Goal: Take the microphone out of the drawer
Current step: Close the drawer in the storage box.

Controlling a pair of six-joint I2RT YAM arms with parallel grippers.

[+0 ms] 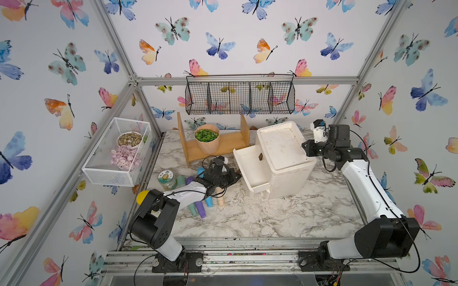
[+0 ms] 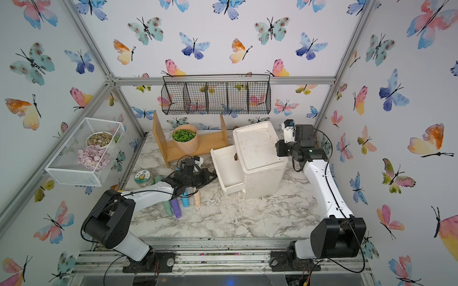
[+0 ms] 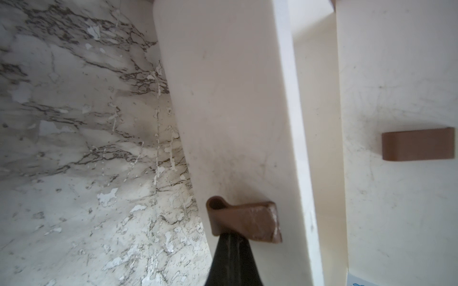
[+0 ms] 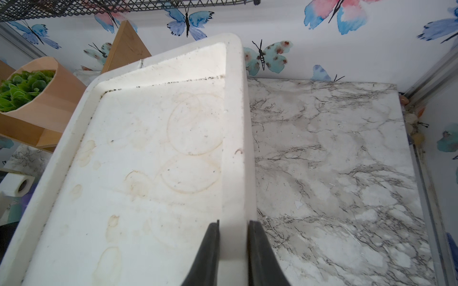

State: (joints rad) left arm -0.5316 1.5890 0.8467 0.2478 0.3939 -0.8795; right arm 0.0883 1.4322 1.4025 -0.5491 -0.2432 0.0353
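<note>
A white cabinet [image 1: 282,148] stands on the marble table, and its drawer [image 1: 250,168] is pulled out to the left. What shows of the drawer's floor is bare white in both top views. No microphone shows inside it. My left gripper [image 3: 231,235] is shut on the drawer's brown handle [image 3: 247,220], at the drawer's front [image 1: 235,176]. A second brown handle [image 3: 418,146] sits on the shut drawer above. My right gripper [image 4: 233,222] is shut on the raised rim of the cabinet's top [image 4: 235,148], on its far right side [image 1: 305,148].
Several coloured stick-shaped toys [image 1: 198,208] lie under the left arm, next to a labelled jar [image 1: 168,179]. A wooden shelf [image 1: 223,146] holds a pot of green leaves [image 1: 207,141]. A black wire basket [image 1: 240,96] hangs on the back wall. A white mesh basket [image 1: 116,153] hangs at the left.
</note>
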